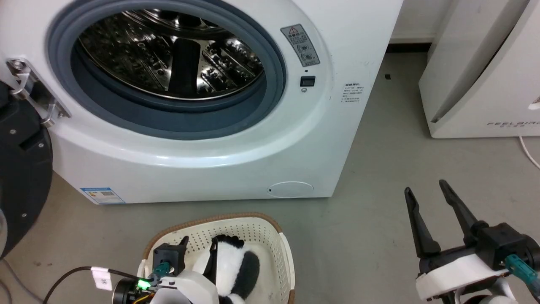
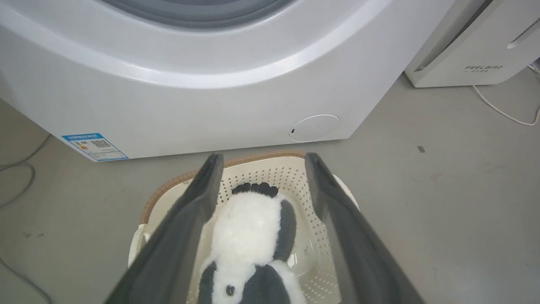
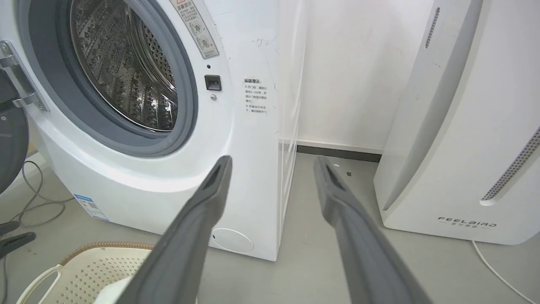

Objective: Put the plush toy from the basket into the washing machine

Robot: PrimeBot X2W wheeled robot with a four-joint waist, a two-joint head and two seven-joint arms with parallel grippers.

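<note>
The black-and-white plush toy (image 1: 234, 266) (image 2: 249, 228) lies in the cream basket (image 1: 236, 217) (image 2: 168, 185) on the floor in front of the washing machine (image 1: 211, 160) (image 2: 211, 97). My left gripper (image 1: 199, 247) (image 2: 262, 157) hangs open over the basket. In the left wrist view the toy lies between and below its fingers; I cannot tell whether they touch it. The machine's dark door (image 1: 21, 169) is swung open to the left, and the steel drum (image 1: 168, 55) (image 3: 122, 71) is bare. My right gripper (image 1: 425, 188) (image 3: 273, 160) stands open and holds nothing, off to the right of the basket (image 3: 97, 261).
A white FEELBIRD appliance (image 1: 485, 76) (image 3: 464, 126) stands right of the washer, with a floor gap between them. A white cable (image 2: 502, 112) runs from it across the floor. Grey cables (image 2: 17, 177) lie at the washer's left. Grey floor surrounds the basket.
</note>
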